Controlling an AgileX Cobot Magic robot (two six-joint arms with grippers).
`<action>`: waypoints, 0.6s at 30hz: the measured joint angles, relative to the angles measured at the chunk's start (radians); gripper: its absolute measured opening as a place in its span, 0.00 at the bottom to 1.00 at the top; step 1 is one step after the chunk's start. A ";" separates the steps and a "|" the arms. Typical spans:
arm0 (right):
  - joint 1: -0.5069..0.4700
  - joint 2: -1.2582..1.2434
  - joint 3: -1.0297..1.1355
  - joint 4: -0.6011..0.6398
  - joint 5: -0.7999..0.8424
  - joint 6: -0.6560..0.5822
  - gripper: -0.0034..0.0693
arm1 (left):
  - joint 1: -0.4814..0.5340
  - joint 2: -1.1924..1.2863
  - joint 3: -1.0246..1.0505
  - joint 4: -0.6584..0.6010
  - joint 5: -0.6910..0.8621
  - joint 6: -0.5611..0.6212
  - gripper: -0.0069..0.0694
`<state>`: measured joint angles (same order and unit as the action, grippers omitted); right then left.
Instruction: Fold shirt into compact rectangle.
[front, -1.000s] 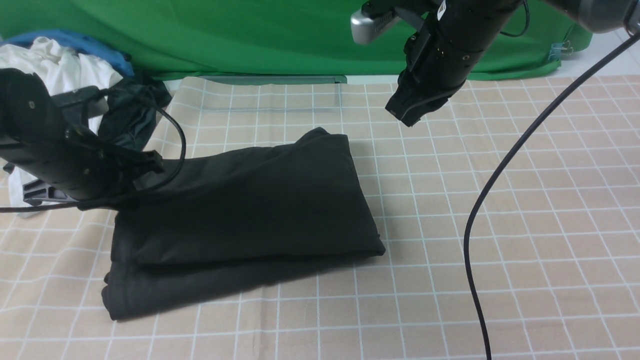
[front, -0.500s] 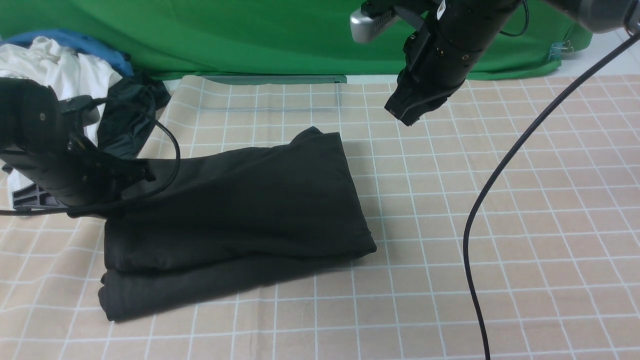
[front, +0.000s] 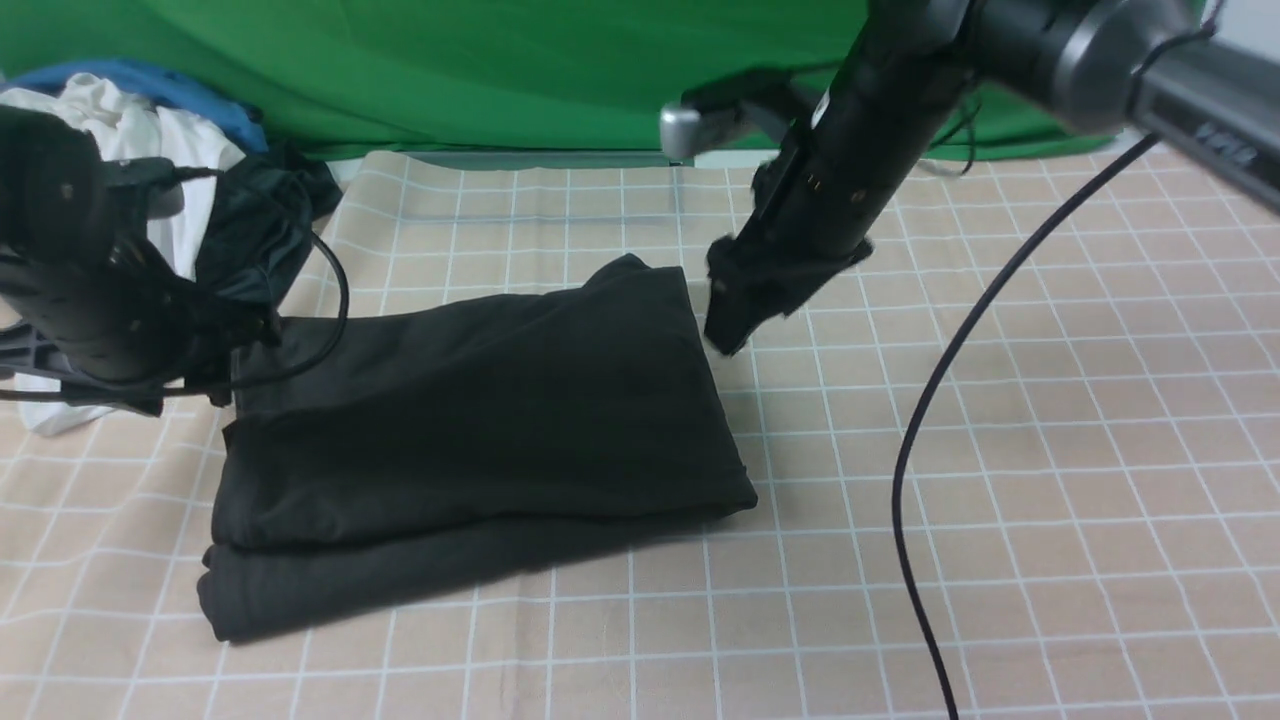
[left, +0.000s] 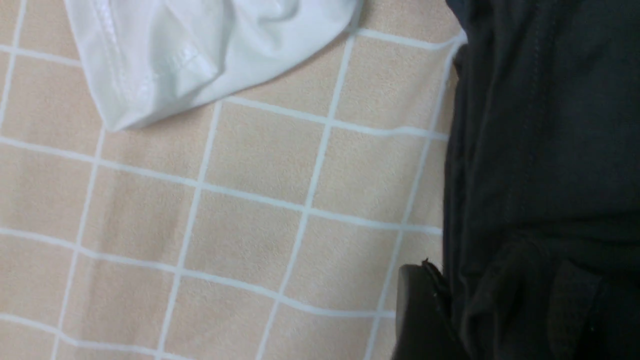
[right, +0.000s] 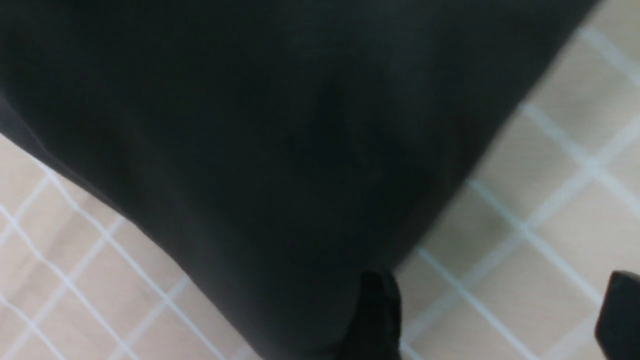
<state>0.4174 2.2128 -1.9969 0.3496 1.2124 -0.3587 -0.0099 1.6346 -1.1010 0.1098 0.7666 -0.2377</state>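
Shirt (front: 480, 400), one black folded bundle in two layers, lies left of centre on the checked tablecloth (front: 1050, 450). Two grippers flank it: the right gripper (front: 735, 312), fingers spread wide, by its far right corner; the left gripper (front: 232, 345) at its left edge, fingers part open.
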 joint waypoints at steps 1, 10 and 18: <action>0.000 0.016 0.000 0.015 -0.004 0.002 0.87 | 0.000 -0.023 0.009 -0.033 0.001 0.021 0.43; 0.028 0.117 0.000 0.060 -0.070 0.015 0.84 | 0.000 -0.283 0.218 -0.301 -0.076 0.191 0.11; 0.046 0.129 0.000 0.064 -0.101 0.007 0.24 | 0.000 -0.375 0.298 -0.310 -0.084 0.214 0.11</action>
<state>0.4634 2.3420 -1.9969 0.4134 1.1119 -0.3513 -0.0099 1.2592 -0.8031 -0.1997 0.6825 -0.0235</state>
